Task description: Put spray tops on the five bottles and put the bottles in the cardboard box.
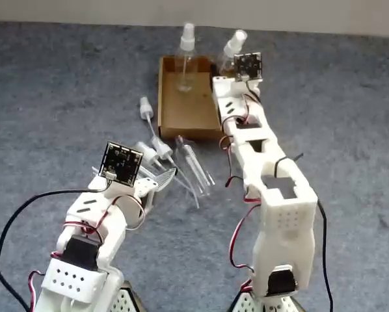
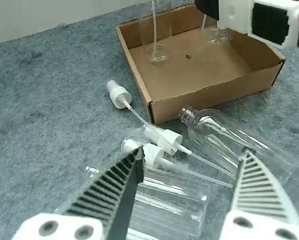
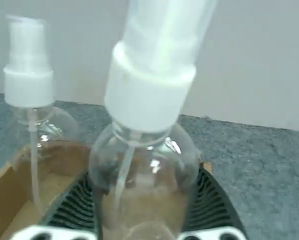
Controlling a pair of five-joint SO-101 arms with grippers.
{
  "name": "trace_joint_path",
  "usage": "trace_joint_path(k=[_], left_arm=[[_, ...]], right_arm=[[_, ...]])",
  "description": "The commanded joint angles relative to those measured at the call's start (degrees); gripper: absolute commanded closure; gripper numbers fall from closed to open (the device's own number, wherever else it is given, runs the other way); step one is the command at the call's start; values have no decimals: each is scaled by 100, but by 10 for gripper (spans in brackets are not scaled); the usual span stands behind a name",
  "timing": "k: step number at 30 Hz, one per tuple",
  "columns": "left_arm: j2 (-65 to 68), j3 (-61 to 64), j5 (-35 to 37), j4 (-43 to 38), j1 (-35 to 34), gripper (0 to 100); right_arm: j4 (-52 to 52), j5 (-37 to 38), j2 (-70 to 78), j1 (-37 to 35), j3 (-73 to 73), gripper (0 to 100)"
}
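Observation:
The cardboard box [image 1: 198,120] lies on the grey carpet. One capped bottle [image 1: 186,62] stands upright in it, also seen as the bottle [image 3: 32,105]. My right gripper [image 1: 226,70] is shut on a second capped bottle [image 3: 144,160], tilted over the box's far right corner [image 2: 217,35]. My left gripper [image 2: 189,170] hangs open above loose parts beside the box: an uncapped bottle [image 2: 229,142] on its side, another clear bottle [image 2: 164,200] under the fingers, and three spray tops [image 2: 120,96], [image 2: 162,137], [image 2: 149,152] with long tubes.
Grey carpet [image 1: 64,91] spreads wide to the left of the box and to the right of the right arm [image 1: 272,175]. A pale wall [image 3: 249,60] rises behind the box. Cables trail near both arm bases [image 1: 12,227].

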Motion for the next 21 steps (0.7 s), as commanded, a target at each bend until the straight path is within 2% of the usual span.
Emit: trace_joint_path(k=[1, 11, 16, 21], left_arm=[[-4, -22, -62, -53, -48, 755], [4, -22, -62, -53, -48, 755], [-4, -22, -62, -53, -48, 755], [-4, -22, -62, -53, -48, 755]], right_arm=[[-171, -70, 224, 66, -927, 995], [-119, -70, 1349, 40, -2211, 995], [831, -62, 1455, 40, -2642, 995], [998, -62, 1464, 4, -2985, 995]])
